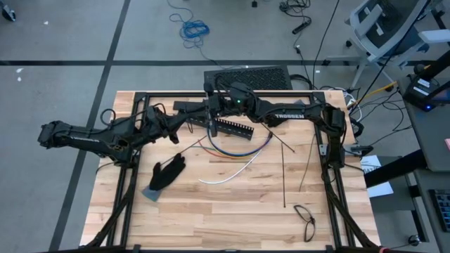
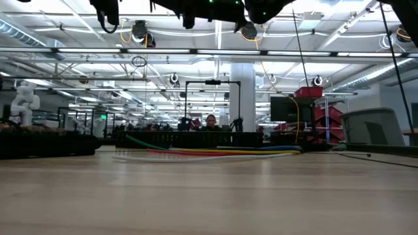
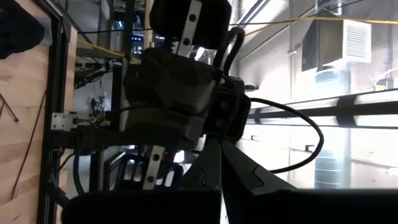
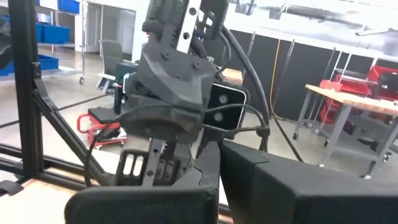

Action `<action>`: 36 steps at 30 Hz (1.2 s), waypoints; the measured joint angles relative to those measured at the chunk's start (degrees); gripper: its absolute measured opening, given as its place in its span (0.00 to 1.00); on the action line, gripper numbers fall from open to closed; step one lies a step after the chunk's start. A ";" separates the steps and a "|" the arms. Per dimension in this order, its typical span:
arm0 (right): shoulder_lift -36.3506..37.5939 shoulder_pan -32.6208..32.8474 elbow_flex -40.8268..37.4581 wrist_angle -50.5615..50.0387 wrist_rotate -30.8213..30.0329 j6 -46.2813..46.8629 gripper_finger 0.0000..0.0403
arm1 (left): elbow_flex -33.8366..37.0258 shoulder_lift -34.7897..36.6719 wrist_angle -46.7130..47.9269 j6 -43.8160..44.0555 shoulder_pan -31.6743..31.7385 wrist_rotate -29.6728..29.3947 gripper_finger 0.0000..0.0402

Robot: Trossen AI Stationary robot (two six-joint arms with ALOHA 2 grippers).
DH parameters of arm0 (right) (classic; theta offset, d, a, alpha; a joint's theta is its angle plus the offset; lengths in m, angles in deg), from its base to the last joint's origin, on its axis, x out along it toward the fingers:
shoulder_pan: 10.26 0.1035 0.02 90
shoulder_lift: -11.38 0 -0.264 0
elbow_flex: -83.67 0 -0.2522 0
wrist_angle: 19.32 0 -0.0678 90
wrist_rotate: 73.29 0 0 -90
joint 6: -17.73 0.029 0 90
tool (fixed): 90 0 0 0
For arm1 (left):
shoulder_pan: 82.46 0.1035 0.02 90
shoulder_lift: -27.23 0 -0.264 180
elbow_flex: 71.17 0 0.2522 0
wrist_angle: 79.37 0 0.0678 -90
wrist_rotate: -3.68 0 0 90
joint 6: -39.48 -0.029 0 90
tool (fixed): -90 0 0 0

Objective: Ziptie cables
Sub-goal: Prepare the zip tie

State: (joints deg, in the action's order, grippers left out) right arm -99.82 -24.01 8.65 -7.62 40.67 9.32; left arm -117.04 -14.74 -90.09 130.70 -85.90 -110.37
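Both grippers, left gripper [image 1: 184,120] and right gripper [image 1: 213,105], meet upper centre (finger state unclear), above the cables [image 1: 235,151]; they could collide.

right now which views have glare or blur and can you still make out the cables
Low view: bright ceiling lights glare, the near tabletop is soft, and the cables show only as thin coloured streaks. Left wrist view: a blown-out background silhouettes the other arm. High view: evenly lit, the cables arc clearly below the slotted bar.

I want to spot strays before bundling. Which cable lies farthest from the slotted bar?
The white cable: it arcs alone toward the table's middle, while the coloured cables curve together just below the slotted bar.
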 joint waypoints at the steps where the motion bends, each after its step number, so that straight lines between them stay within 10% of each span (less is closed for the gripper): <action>1: 0.00 -0.04 0.00 -0.30 -0.01 0.08 0.00 | 0.00 0.00 0.00 0.00 0.00 -0.04 0.00; 13: 0.02 -0.04 0.00 -0.14 0.04 0.44 0.00 | 0.01 0.00 0.17 -0.56 0.00 -1.42 0.01; 36: 0.11 0.03 0.00 -0.02 0.44 0.44 0.00 | 0.02 -0.02 -2.37 -2.06 0.04 0.22 0.45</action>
State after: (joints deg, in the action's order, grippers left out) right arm -99.71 -23.98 8.65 -7.64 41.11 9.76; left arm -117.02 -14.76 -92.46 128.64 -85.85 -110.15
